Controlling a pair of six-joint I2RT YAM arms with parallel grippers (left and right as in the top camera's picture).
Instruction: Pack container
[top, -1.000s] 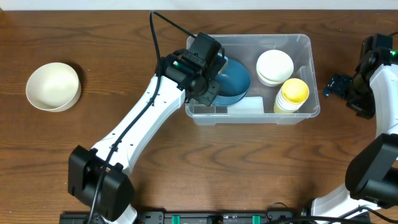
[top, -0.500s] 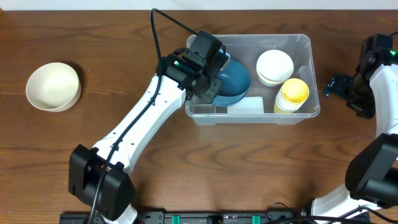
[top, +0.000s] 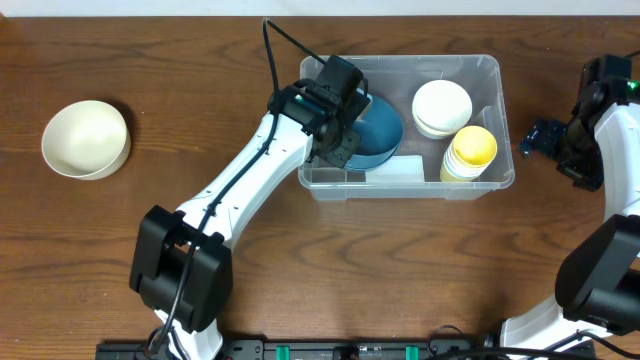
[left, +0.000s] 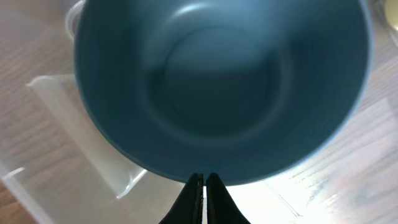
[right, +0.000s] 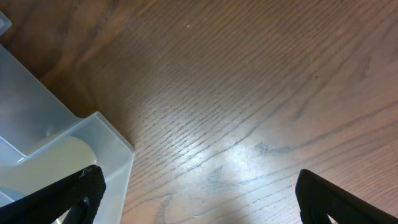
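One large clear rectangular plastic container sits right of centre on brown wooden table. Inside: round blue bowl at left end, stack of white bowls and stack of yellow cups at right end. Left gripper inside container, jaws pressed together at blue bowl's near rim; rim pinched or not, cannot tell. Right gripper spread wide, empty, above table just beside container's right end. Round cream bowl far left, well apart.
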